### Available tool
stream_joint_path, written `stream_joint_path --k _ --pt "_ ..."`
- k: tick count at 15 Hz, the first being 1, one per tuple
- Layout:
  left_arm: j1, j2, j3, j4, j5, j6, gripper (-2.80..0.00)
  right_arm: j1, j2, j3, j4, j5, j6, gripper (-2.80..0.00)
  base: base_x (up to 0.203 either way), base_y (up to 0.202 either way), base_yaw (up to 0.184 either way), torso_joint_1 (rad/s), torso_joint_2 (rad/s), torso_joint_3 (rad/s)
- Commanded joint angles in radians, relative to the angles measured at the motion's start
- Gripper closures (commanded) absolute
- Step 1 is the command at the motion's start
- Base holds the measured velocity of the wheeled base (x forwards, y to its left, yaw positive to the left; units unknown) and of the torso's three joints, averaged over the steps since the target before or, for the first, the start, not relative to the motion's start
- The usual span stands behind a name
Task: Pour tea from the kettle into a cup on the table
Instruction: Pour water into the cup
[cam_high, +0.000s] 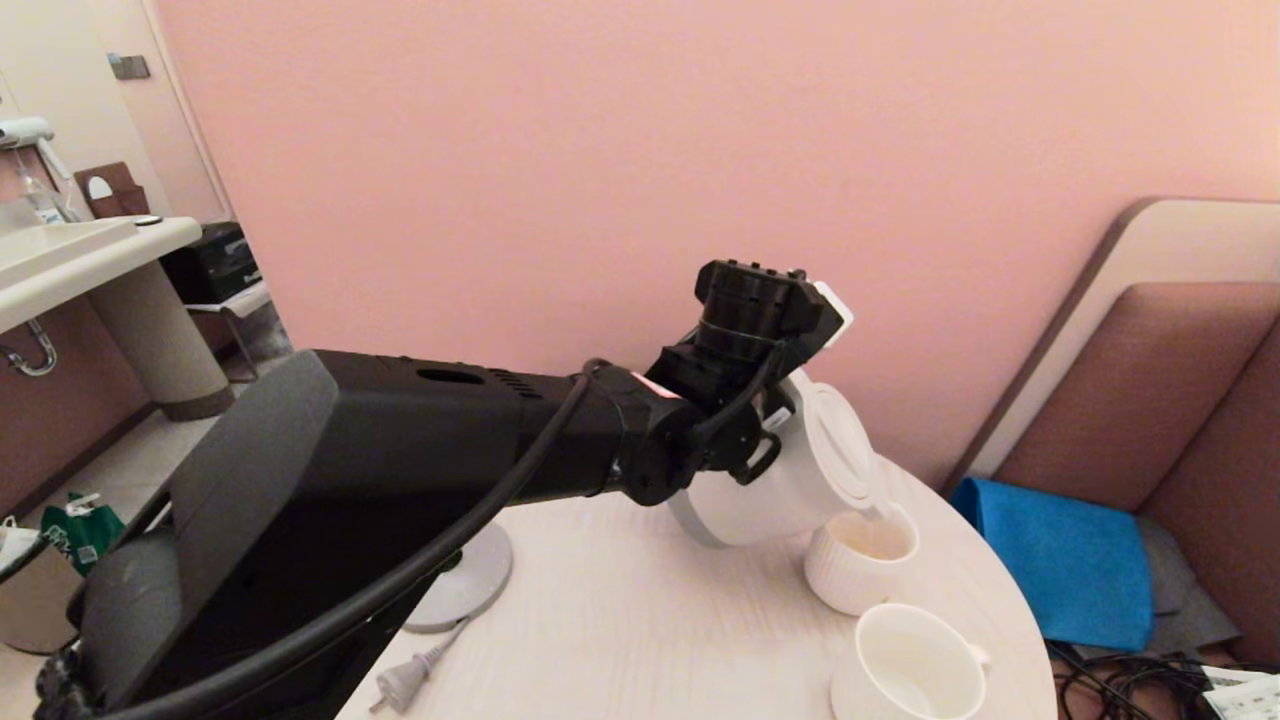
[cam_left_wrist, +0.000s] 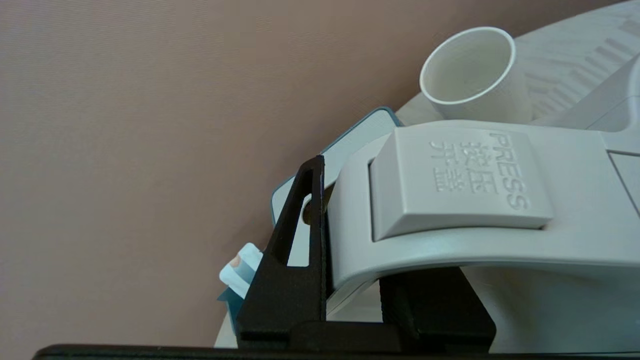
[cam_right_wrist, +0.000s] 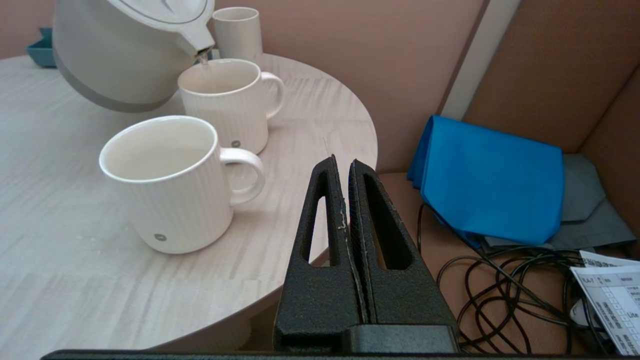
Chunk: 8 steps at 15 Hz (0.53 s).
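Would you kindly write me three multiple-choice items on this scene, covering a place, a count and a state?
1. Where is the kettle's spout?
A. over the grey base disc
B. over the far mug
C. over the blue cloth

2. How many handled white mugs stand on the table?
A. one
B. two
C. four

3. What is the left claw doing?
A. gripping the kettle handle
B. hanging open
C. holding a mug

Key: 1 B, a thin stream falls into the far mug; 2 B, the near mug stands beside it; 3 A, its fingers clamp the handle.
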<state>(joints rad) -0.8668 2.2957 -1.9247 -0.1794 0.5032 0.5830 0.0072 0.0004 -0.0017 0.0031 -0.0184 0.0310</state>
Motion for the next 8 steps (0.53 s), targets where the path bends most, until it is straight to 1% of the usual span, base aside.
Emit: stream_joint_path --k 1,8 --pt "0.000 0.005 0.000 0.000 0.003 0.012 0.00 0.000 0.000 0.000 0.000 0.000 0.000 0.00 0.000 0.000 0.000 0.000 0.00 0.000" --pt "0.000 0.004 0.000 -0.002 0.003 0.021 0.00 0.000 0.000 0.000 0.000 -0.001 0.000 0.00 0.000 0.000 0.000 0.000 0.00 0.000"
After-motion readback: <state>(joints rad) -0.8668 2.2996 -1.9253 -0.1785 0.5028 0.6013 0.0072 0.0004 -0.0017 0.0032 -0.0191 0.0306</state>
